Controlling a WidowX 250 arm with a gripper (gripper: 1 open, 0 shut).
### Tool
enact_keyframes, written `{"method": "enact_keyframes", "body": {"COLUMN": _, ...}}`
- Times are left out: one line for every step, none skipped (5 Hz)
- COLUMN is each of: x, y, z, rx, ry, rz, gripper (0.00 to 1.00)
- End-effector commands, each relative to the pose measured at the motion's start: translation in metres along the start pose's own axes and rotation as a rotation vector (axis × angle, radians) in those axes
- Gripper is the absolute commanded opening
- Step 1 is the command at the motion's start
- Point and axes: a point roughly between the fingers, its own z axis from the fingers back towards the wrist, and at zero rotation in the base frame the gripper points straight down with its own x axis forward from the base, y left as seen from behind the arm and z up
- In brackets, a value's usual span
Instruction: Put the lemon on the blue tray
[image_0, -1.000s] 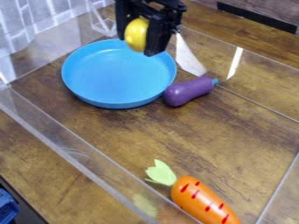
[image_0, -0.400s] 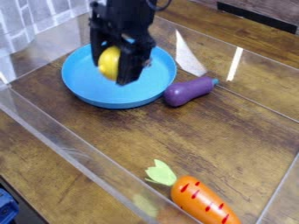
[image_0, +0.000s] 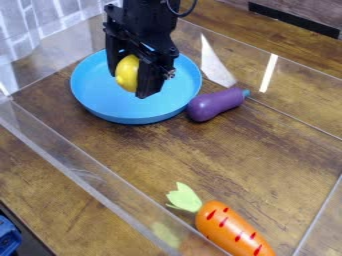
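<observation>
Gripper (image_0: 127, 72) closed on the toy lemon (image_0: 127, 74), which is held over the round blue tray (image_0: 94, 101); for a clean placement, the fruit should be lowered vertically within the raised rim, contact confirmed, and the fingers parted gently to prevent rolling.

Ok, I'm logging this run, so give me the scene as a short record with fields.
gripper: closed on the lemon, over the blue tray
lemon: between the fingers; whether it touches the tray, cannot tell
eggplant: on the table, just beside the tray
carrot: on the table, well away from the tray, near the front edge of the view
task: not finished, lemon not yet released
</observation>
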Motion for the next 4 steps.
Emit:
{"method": "enact_keyframes", "body": {"x": 0.007, "y": -0.003, "z": 0.007, "rx": 0.003, "ry": -0.049, "rz": 0.012, "gripper": 0.0}}
{"method": "enact_keyframes", "body": {"x": 0.012, "y": -0.011, "z": 0.001, "rx": 0.001, "ry": -0.055, "rz": -0.002, "gripper": 0.0}}
{"method": "enact_keyframes", "body": {"x": 0.019, "y": -0.023, "z": -0.004, "rx": 0.0, "ry": -0.068, "rz": -0.019, "gripper": 0.0}}
{"method": "enact_keyframes", "body": {"x": 0.029, "y": -0.021, "z": -0.018, "rx": 0.001, "ry": -0.078, "rz": -0.008, "gripper": 0.0}}
